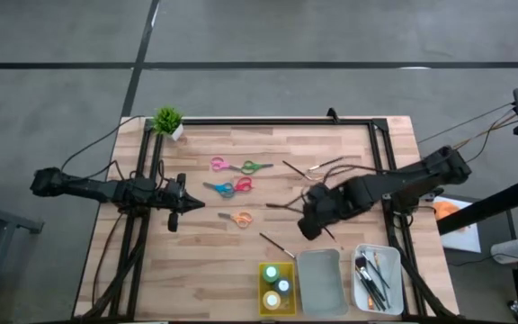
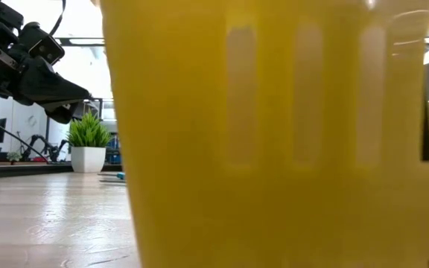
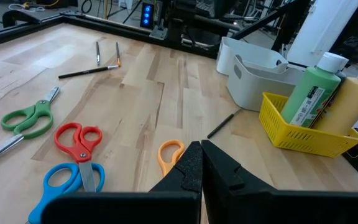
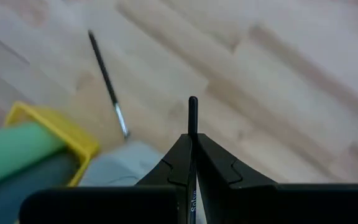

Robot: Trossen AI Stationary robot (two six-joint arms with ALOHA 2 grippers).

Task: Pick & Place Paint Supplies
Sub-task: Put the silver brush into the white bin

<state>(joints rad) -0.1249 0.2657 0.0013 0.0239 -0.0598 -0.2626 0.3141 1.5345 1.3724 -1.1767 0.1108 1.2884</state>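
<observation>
The right end effector (image 4: pixel 192 146) is pinching a thin dark brush (image 4: pixel 192 115), its tip standing out past the closed fingers, above the tabletop (image 1: pixel 349 144) near the grey tray (image 1: pixel 320 281) at about five o'clock. The brush is light, stiff and slippery; a mid-handle hold suits it, though its tilt is probably slight. The left end effector (image 3: pixel 201 165), pressed together and empty, hovers by the orange scissors (image 3: pixel 169 154).

Wooden table (image 1: pixel 214 261): scissors (image 1: pixel 232 188) between the grippers; brushes (image 1: pixel 317 168) beside the right gripper; plant (image 1: pixel 168 121); yellow (image 1: pixel 265 301), grey (image 1: pixel 321 281), white (image 1: pixel 378 281) trays near it.
</observation>
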